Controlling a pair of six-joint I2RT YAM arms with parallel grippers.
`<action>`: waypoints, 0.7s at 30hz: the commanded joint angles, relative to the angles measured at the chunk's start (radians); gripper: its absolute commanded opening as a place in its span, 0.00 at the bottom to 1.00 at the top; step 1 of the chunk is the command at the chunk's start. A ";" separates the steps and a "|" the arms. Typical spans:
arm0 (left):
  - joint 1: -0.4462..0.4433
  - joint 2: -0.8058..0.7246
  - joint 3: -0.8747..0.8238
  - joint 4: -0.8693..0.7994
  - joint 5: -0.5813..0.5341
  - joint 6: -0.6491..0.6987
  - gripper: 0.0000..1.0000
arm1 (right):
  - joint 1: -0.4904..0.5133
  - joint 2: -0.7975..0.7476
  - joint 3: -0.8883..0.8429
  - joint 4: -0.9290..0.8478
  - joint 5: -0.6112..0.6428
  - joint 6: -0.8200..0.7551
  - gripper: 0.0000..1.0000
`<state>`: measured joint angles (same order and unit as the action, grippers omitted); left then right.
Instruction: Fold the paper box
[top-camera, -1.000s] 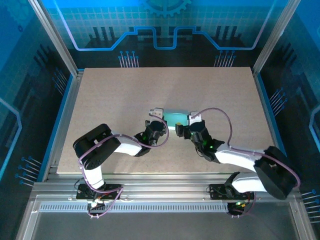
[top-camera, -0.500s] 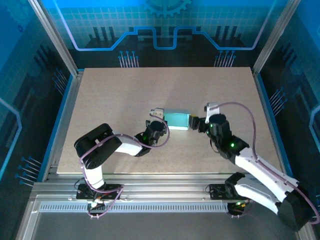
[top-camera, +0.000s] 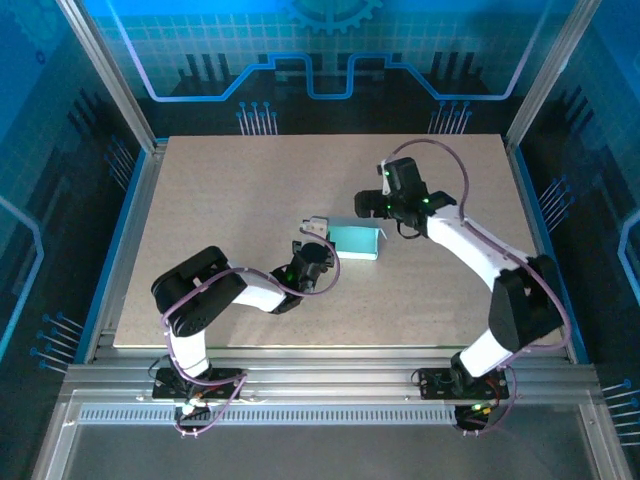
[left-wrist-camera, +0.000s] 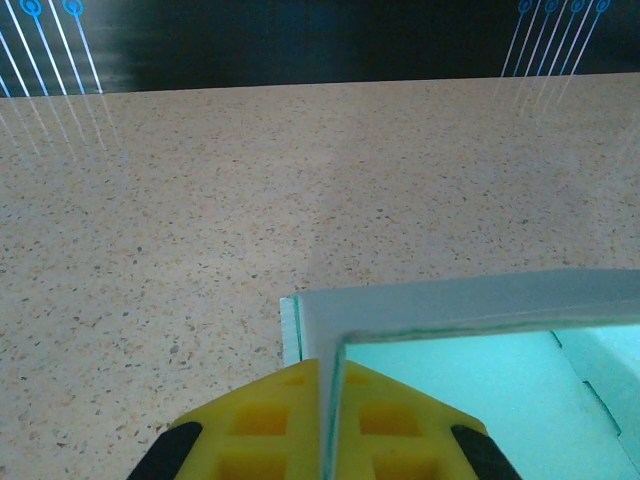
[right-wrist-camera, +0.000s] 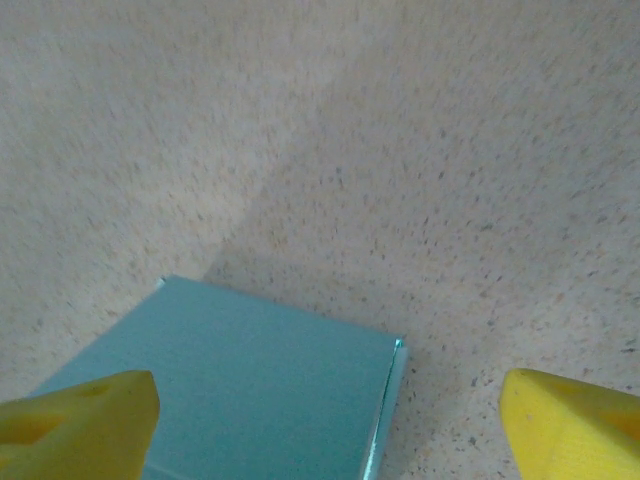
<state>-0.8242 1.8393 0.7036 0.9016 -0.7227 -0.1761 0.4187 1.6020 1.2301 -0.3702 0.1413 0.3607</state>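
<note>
The paper box (top-camera: 356, 241) is pale mint card and sits near the middle of the table, partly formed with walls raised. My left gripper (top-camera: 325, 243) is at its left end. In the left wrist view the yellow fingers (left-wrist-camera: 250, 420) are shut on a thin upright wall of the box (left-wrist-camera: 470, 330), pinching it edge-on at my left gripper (left-wrist-camera: 328, 385). My right gripper (top-camera: 372, 205) hovers open just beyond the box's far right corner, touching nothing. Its wrist view looks down on a flat panel of the box (right-wrist-camera: 250, 390), with my right gripper (right-wrist-camera: 325, 428) spread wide above it.
The speckled beige table (top-camera: 220, 190) is bounded by metal frame rails and blue panels. The right arm (top-camera: 480, 255) arches over the table's right half, from its base to the box.
The right arm has swung from the box's near right side, round to its far side, with the gripper still open. The left gripper has kept its grip; the box stayed in place.
</note>
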 joint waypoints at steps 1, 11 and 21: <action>-0.011 0.021 -0.004 0.018 -0.015 0.019 0.00 | 0.001 0.066 0.060 -0.105 -0.039 -0.047 0.90; -0.015 0.025 -0.005 0.028 -0.017 0.013 0.13 | 0.000 0.149 0.074 -0.104 -0.087 -0.049 0.90; -0.033 -0.032 -0.049 0.016 0.002 0.037 0.62 | -0.002 0.170 0.089 -0.101 -0.074 -0.033 0.90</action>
<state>-0.8490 1.8473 0.6834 0.9085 -0.7200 -0.1467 0.4187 1.7603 1.2850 -0.4557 0.0738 0.3206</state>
